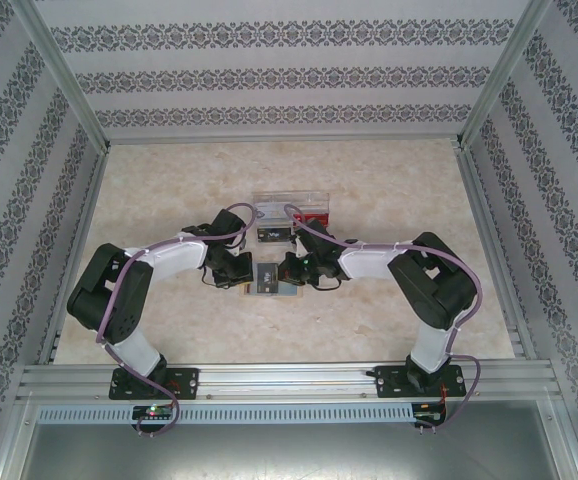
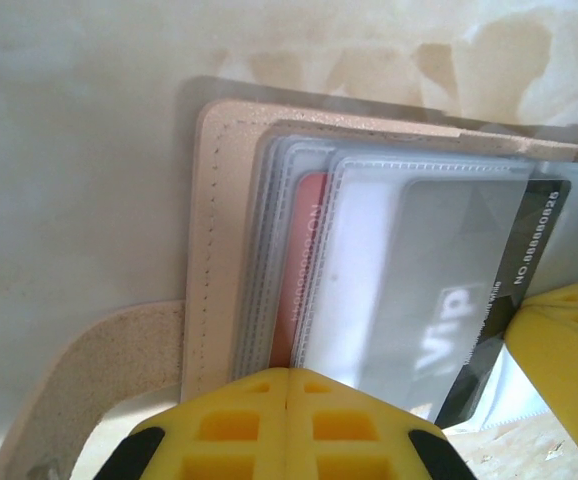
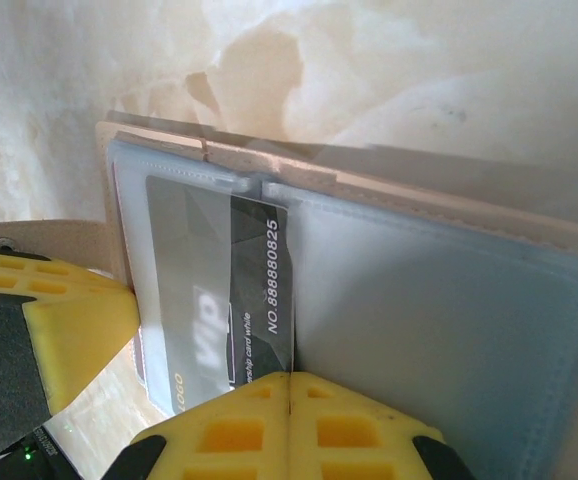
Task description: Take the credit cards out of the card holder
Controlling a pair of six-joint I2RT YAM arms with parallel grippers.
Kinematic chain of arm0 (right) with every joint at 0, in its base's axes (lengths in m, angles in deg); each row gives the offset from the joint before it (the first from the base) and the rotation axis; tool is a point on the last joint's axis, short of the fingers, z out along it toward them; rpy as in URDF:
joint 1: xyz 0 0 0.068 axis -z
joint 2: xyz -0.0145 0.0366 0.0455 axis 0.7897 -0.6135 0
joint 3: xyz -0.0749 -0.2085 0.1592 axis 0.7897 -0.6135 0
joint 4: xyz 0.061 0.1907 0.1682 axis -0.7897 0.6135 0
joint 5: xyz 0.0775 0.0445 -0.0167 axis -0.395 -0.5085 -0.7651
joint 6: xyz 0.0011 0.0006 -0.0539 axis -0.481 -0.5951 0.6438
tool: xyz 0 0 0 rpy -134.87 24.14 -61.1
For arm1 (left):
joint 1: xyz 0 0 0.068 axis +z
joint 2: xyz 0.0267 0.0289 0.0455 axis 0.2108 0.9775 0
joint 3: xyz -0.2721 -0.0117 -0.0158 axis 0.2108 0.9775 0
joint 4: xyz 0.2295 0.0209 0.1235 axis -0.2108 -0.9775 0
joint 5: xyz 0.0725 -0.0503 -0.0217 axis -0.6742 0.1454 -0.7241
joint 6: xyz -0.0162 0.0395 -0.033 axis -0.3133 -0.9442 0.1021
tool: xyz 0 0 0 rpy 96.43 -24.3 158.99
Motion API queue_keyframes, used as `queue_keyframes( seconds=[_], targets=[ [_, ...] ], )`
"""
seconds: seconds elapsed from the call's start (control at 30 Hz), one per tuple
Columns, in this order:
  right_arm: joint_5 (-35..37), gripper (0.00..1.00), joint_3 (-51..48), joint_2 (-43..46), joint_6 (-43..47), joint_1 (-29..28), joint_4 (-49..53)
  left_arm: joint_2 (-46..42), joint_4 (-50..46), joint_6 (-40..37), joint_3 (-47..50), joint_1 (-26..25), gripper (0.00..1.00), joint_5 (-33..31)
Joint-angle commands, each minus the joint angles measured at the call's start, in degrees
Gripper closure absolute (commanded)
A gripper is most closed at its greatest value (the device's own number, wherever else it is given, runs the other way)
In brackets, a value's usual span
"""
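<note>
Your left gripper (image 2: 287, 378) is pressed shut at the card holder's (image 2: 219, 250) edge; your right gripper (image 3: 289, 385) pinches the black card (image 3: 259, 290). Expect the card to be light, stiff and slick: grip its bare end.

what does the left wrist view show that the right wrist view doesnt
Left wrist: a red card tucked among the stacked clear sleeves. Right wrist: a wide empty sleeve page to the right of the dark card. Both: the open card holder with its tan border, the black vip card sticking partway out of its sleeve with its number readable, the left tool shut at the sleeve edge, and the right tool apparently shut on that card's edge.
</note>
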Motion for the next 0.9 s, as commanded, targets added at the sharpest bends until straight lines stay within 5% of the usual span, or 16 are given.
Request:
queue_keyframes(
  seconds=[0.0, 0.2, 0.87],
  targets=[
    [-0.2, 1.00, -0.6, 1.8, 1.2, 0.6, 0.9, 3.7, -3.3, 0.6, 1.6, 0.5, 1.00, -6.6],
    [-1.0, 0.77, 1.0, -0.3, 0.6, 0.4, 0.3, 3.4, -3.2, 0.5, 1.4, 0.5, 1.00, -6.4],
    [-2.3, 0.76, 3.4, -3.9, -0.2, -0.5, -1.7, 3.2, -2.8, 0.8, 2.0, 0.5, 1.00, -5.8]
  ],
)
